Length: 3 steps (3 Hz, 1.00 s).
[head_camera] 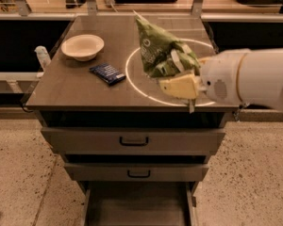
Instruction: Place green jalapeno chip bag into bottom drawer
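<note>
The green jalapeno chip bag [161, 51] is crumpled green foil with white patches and a small round logo. My gripper [181, 81] is shut on its lower right end and holds it in the air above the front right part of the cabinet top, over the white ring. The white arm [252, 79] comes in from the right. The bottom drawer [137, 206] is pulled open below the two closed drawers, and its flat grey floor shows empty.
A cream bowl [82, 46] stands at the back left of the cabinet top [75, 86]. A small dark-blue packet [107, 73] lies beside it. Two closed drawers with black handles [134, 141] sit above the open one. Speckled floor surrounds the cabinet.
</note>
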Each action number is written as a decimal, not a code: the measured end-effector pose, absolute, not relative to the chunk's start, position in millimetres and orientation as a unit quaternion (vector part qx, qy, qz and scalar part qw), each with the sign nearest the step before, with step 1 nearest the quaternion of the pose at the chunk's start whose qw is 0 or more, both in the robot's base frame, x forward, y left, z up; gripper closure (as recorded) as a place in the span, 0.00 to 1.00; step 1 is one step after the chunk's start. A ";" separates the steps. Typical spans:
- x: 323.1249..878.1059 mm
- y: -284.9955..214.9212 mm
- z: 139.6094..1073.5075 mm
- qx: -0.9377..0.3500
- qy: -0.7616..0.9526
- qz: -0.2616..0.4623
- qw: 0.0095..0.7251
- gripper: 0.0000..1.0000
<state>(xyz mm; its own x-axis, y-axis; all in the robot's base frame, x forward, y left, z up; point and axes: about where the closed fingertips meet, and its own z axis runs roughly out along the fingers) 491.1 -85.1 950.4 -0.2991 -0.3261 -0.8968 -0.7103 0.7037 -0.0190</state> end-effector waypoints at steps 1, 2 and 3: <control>464.3 -111.3 896.8 -0.233 0.819 0.193 0.489 1.00; 430.9 -130.5 814.5 -0.162 0.849 0.209 0.458 1.00; 430.9 -130.4 814.6 -0.162 0.849 0.210 0.458 1.00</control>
<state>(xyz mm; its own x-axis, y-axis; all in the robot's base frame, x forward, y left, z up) 430.9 -130.4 814.6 -0.5279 -0.0825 -0.8453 -0.4664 0.8599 0.2074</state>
